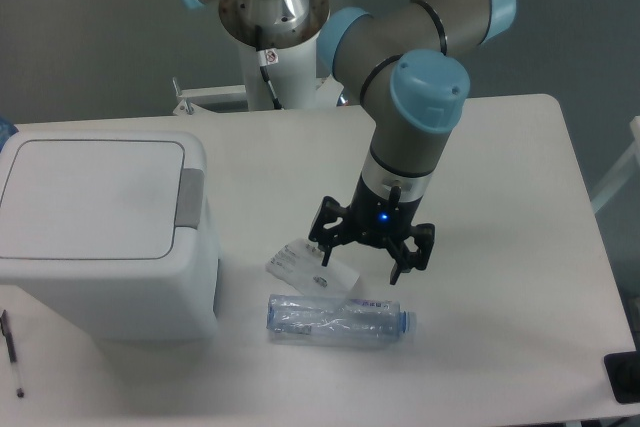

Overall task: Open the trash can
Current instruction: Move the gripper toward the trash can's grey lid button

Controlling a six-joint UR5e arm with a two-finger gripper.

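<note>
The tool hangs with jaws spread at frame centre, just above a flat clear packet and a clear bottle lying below it. Bare table lies to the right. At left, the trash can blocks passage; its lid is flat.

The trash can was white, its lid a slightly warmer off-white, with a grey push tab at the lid's right edge. The table was pale grey-white. The arm was grey with light blue joint caps, and the gripper was black with a small blue light. The bottle was clear with a bluish tint, and the packet was white and translucent. A pen was black and white
</note>
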